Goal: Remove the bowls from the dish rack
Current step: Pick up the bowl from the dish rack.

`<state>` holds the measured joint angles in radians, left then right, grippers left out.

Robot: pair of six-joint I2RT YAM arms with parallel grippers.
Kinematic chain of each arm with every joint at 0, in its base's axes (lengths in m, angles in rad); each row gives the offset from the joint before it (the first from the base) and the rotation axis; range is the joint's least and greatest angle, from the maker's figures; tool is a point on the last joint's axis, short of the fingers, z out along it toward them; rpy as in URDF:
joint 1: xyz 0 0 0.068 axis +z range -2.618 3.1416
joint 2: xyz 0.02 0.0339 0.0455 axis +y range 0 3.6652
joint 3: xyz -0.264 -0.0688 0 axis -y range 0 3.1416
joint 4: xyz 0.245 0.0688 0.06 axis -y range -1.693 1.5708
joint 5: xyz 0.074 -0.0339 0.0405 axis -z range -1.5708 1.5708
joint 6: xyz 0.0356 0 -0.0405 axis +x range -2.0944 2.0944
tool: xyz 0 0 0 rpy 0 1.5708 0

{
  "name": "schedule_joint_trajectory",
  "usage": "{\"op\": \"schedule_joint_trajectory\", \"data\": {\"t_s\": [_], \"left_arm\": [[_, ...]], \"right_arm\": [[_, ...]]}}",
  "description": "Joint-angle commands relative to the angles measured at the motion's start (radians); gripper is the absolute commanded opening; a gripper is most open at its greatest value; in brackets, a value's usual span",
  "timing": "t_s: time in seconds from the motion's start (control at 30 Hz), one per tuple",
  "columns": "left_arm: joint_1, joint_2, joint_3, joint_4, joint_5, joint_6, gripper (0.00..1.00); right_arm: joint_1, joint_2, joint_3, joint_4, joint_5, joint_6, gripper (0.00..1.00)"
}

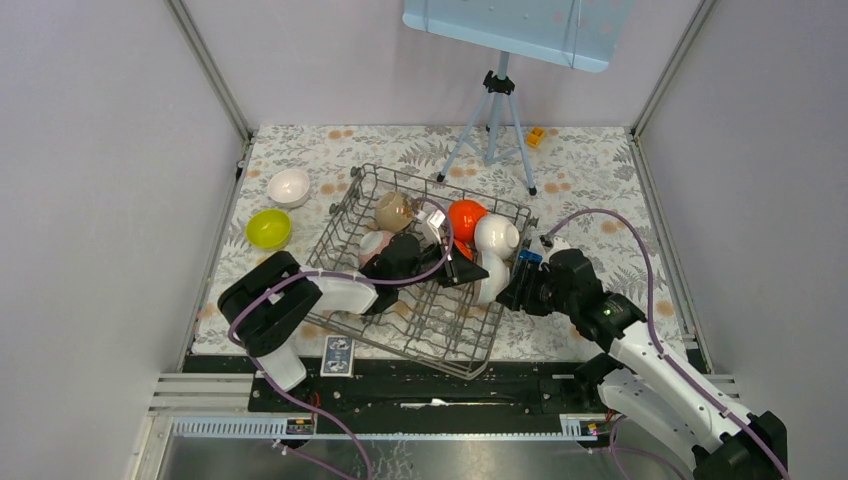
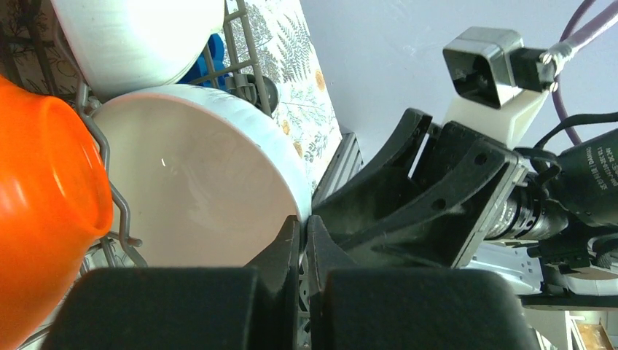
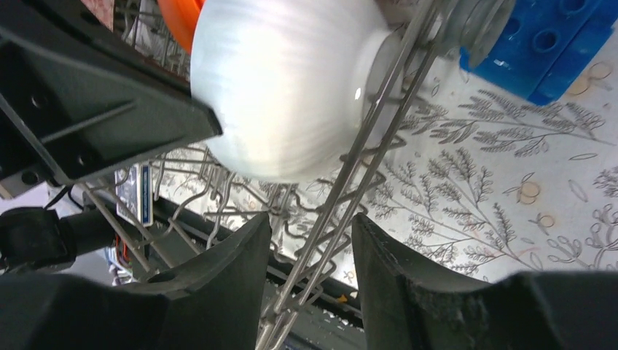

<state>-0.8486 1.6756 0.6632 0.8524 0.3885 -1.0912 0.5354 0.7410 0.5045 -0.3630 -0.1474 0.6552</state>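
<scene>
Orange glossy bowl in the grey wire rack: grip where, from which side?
Pinch the orange glossy bowl by the top arc of its rim, from above. It stands on edge among the tines of the grey wire dish rack, with a white glossy bowl close beside it, so sideways entry looks blocked.

We see the grey wire dish rack (image 1: 345, 210) standing askew. Inside it, tilted among the tines, are a beige bowl (image 1: 392, 210), a pale pink bowl (image 1: 374, 245), an orange bowl (image 1: 466, 218) and a white bowl (image 1: 497, 237), with a second white bowl (image 1: 489, 282) just beside it. Left of the rack, a third white bowl (image 1: 290, 187) and a lime-yellow bowl (image 1: 269, 228) sit upright.
</scene>
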Motion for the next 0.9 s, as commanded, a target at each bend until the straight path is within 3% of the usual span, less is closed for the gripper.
{"op": "schedule_joint_trajectory", "data": {"t_s": [0.0,0.5,0.7,0.8,0.87], "left_arm": [[0.001,0.007,0.084,0.071,-0.009,0.020,0.00],[0.000,0.011,0.095,0.063,-0.007,0.022,0.00],[0.006,0.004,0.069,0.080,0.001,0.017,0.00],[0.011,0.011,0.058,0.109,0.014,0.000,0.00],[0.015,0.016,0.051,0.136,0.024,-0.016,0.00]], "right_arm": [[-0.006,0.000,0.005,-0.038,-0.096,-0.029,0.51],[-0.005,0.086,0.044,-0.119,0.006,-0.024,0.27],[-0.006,0.085,0.051,-0.134,0.041,-0.020,0.13],[-0.005,0.088,0.049,-0.130,0.049,-0.016,0.00],[-0.005,0.093,0.049,-0.129,0.052,-0.015,0.00]]}}
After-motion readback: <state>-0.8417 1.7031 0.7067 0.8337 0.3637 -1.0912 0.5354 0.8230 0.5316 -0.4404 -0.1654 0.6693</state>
